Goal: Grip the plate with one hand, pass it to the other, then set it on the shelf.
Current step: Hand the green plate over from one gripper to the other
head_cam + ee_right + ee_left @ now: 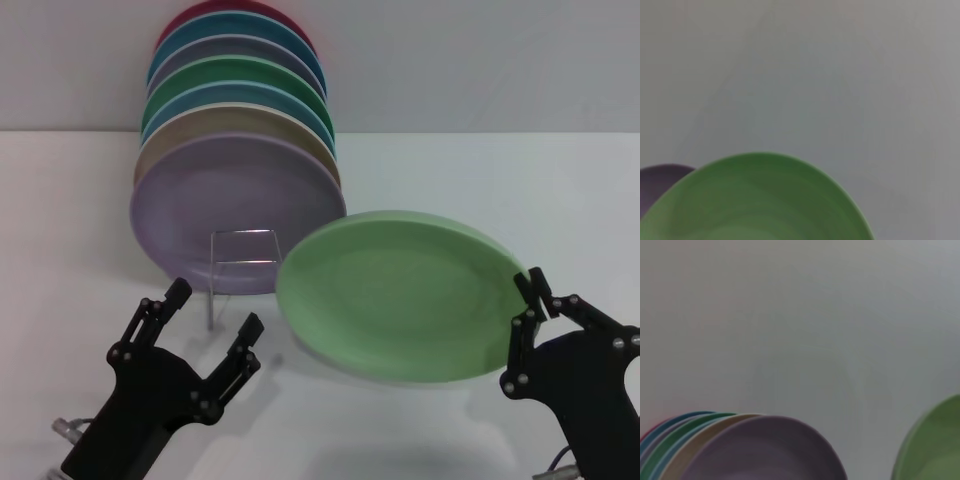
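Take the wire shelf [243, 262] as your landmark: its small rectangular loop stands in front of the lilac plate [238, 212], which is the front one in a row of plates [237, 100] standing on edge, with tan, blue, dark green, grey-lilac, teal and red rims rising behind it. Your right gripper [531, 296] sits to the right of the shelf and nearer the robot, and its fingers are clamped on the right rim of the pale green plate [400, 295]. That plate is held lifted and tilted, with its face turned toward the head camera and its left edge just beside the shelf's loop. In the right wrist view you see the green plate [752, 200] filling the lower part of the picture, with a sliver of the lilac plate [660, 182] beyond it. Your left gripper [213, 307] hovers in front of the shelf and a little to its left, its two fingers spread wide and holding nothing, clear of the green plate's left edge. The white table [60, 220] lies under everything.
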`<state>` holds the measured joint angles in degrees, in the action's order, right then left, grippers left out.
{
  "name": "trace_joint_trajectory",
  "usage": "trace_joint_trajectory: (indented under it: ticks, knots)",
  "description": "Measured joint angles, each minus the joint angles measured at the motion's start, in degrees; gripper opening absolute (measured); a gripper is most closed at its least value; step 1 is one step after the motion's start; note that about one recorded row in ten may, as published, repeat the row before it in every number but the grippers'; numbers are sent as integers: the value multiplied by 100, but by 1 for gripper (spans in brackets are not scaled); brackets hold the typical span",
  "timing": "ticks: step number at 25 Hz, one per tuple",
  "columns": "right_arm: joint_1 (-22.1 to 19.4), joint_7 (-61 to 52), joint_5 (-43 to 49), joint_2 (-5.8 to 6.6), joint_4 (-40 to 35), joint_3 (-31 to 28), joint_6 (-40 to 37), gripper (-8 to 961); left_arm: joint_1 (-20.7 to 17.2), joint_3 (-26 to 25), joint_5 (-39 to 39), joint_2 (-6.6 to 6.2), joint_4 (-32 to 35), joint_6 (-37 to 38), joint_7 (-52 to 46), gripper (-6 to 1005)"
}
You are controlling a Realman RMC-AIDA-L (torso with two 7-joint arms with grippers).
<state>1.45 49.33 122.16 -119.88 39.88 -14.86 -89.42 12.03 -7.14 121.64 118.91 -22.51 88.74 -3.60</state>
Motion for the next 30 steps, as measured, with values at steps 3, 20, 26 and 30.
trace_joint_trajectory:
  ticks: [3,20,26,30]
  knots:
    - [56,57,-4,-1,3,32,11,12,7,2,104,3,-34,-102,2,847]
    - [219,128,-9,-1,1,235,149,12,318,-51,100,18,-149,-710,3,838]
    - [225,130,-9,-1,1,253,162,13,339,-80,81,18,-144,-747,-6,813]
    - [224,130,-9,0,1,259,163,13,334,-116,78,18,-116,-757,-27,748]
